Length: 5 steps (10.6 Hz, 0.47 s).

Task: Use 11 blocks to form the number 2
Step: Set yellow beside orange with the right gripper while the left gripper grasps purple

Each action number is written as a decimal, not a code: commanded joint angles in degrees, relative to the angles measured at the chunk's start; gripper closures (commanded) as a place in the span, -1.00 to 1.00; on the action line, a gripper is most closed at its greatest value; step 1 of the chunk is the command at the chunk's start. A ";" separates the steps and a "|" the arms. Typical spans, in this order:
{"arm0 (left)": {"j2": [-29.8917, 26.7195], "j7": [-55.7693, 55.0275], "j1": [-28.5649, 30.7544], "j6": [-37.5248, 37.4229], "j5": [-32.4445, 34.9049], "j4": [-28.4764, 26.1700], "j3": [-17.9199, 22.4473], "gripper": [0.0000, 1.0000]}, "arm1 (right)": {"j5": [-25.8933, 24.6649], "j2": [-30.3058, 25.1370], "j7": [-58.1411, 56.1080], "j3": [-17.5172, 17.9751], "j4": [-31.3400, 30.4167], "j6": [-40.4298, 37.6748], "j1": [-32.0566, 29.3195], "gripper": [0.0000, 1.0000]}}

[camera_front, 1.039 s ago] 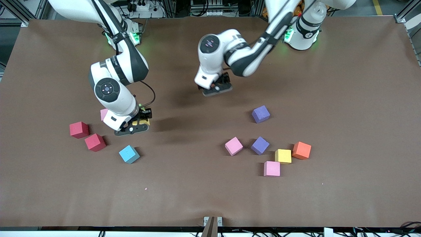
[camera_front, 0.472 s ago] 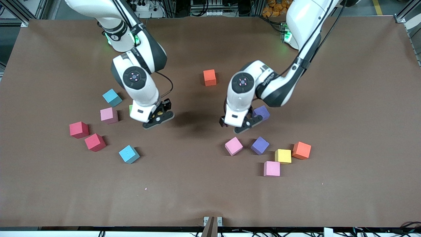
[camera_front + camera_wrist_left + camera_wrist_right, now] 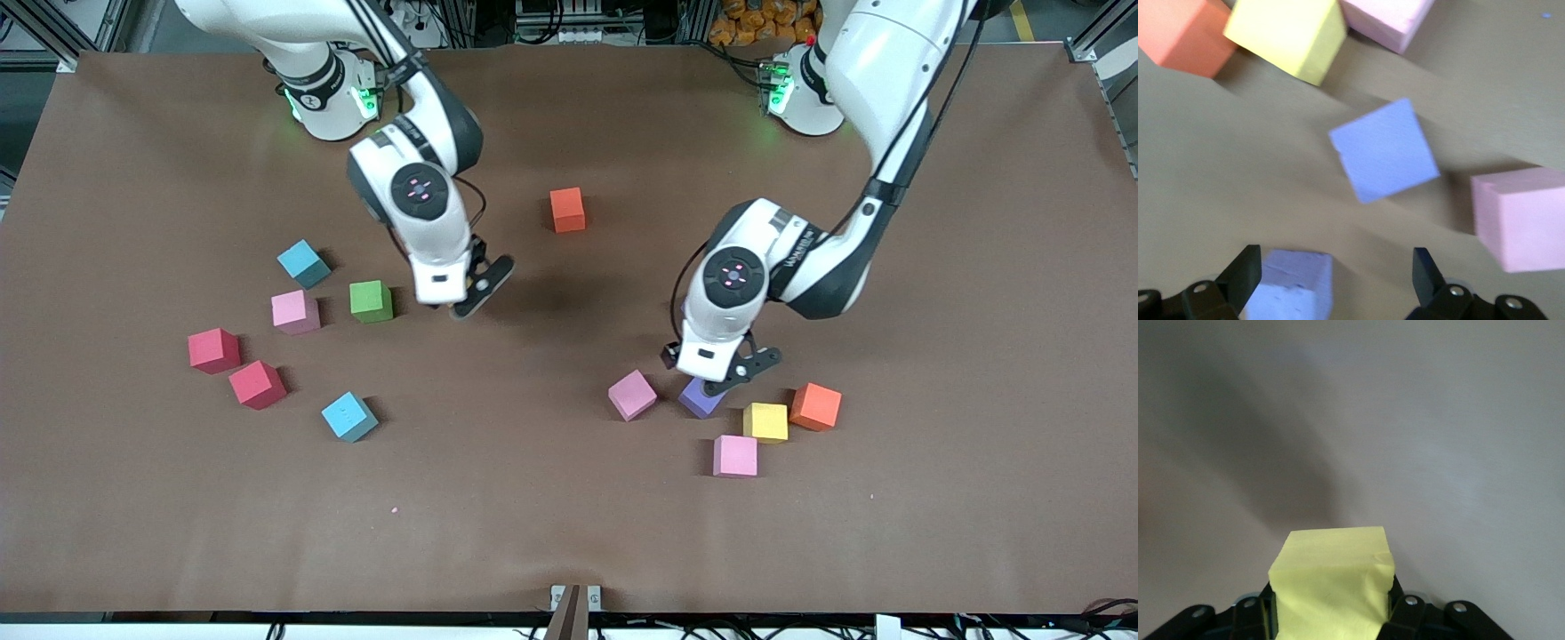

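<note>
A brown mat covers the table (image 3: 569, 533), with loose blocks at both ends and no digit formed yet. In the front view, toward the right arm's end lie a light blue block (image 3: 303, 263), a pink block (image 3: 294, 311), a green block (image 3: 371, 300), two red blocks (image 3: 213, 349) (image 3: 257, 383) and another light blue block (image 3: 348, 416). An orange block (image 3: 566, 210) sits alone near the middle. The right gripper (image 3: 468, 289) hangs over bare mat beside the green block. The left gripper (image 3: 725, 373) hangs over a purple block (image 3: 700, 399), which has a pink cube (image 3: 632, 395), a yellow block (image 3: 765, 421), an orange cube (image 3: 815, 406) and another pink cube (image 3: 735, 455) around it. In the left wrist view, the left gripper's (image 3: 1331, 280) jaws are spread wide, with the purple block (image 3: 1383, 151) on the mat between and ahead of them and a second purple cube (image 3: 1293, 283) close to one finger. In the right wrist view, the right gripper (image 3: 1330, 610) pinches a yellow cube (image 3: 1331, 583) above bare mat.
</note>
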 commanded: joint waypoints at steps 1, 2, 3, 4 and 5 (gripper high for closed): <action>-4.88 1.43 1.53 3.85 1.26 -7.99 -0.93 -1.00 | 0.03 -2.90 -1.16 -0.22 -5.55 1.70 8.06 0.71; -6.11 1.35 1.71 6.14 0.82 -10.71 -0.93 -1.00 | 0.03 -3.61 -1.51 -0.22 -6.87 1.79 10.53 0.71; -7.34 1.43 2.14 8.51 0.64 -13.78 -0.93 -1.00 | 0.03 -4.22 -3.17 -0.22 -8.18 1.96 12.64 0.71; -8.13 1.43 2.24 10.45 0.64 -16.33 -1.11 -1.00 | 0.03 -5.27 -5.80 -0.13 -9.59 2.75 14.06 0.71; -8.31 1.52 2.24 11.25 0.64 -17.66 -1.20 -1.00 | 0.03 -5.98 -7.47 -0.13 -10.56 3.36 15.55 0.71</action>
